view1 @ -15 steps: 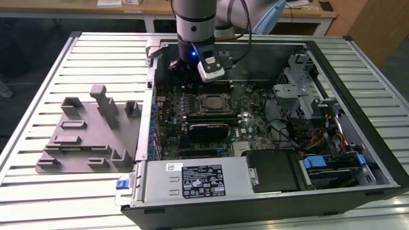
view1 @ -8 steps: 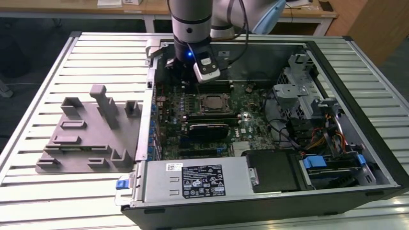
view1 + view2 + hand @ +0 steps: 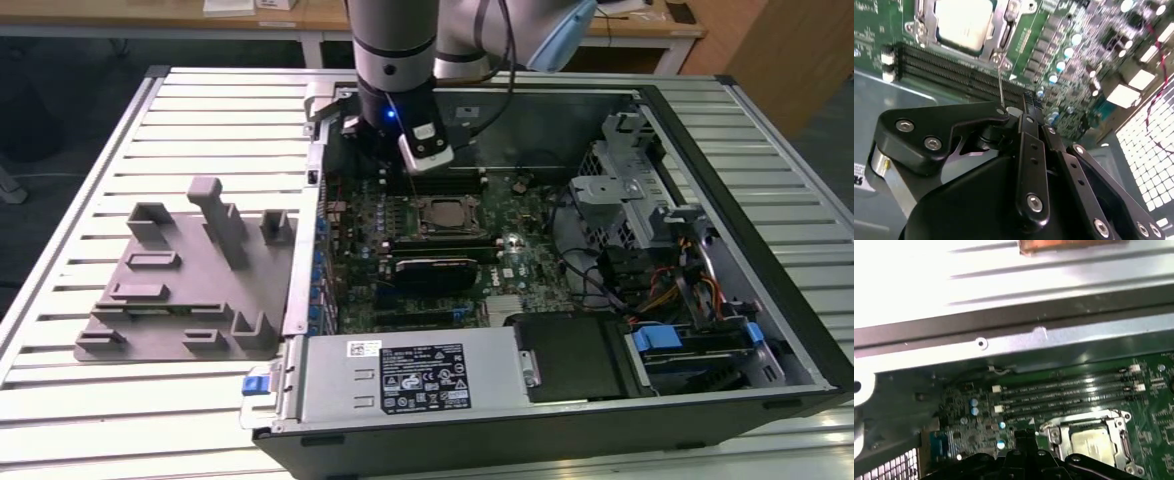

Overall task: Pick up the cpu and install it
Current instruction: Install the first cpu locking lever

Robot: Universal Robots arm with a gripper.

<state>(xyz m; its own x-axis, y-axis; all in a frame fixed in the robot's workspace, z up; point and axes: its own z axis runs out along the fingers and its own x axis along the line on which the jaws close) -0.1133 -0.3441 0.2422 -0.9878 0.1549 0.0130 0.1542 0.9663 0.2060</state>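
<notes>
A robot gripper (image 3: pixel 1026 107), jaws clenched and empty, hovers just beside the cpu (image 3: pixel 963 22) seated in its motherboard socket; light, rigid, fragile, best held by its edges.

- On the power supply (image 3: pixel 400 375) in the exterior view sits a black label (image 3: pixel 424 378) with small white print and marks; none of it can be made out.
- A small white sticker (image 3: pixel 364 348) with a barcode-like pattern sits near that unit's corner; unreadable.
- The motherboard (image 3: pixel 1149 405) shows tiny white markings in both wrist views, too blurred to read.
</notes>
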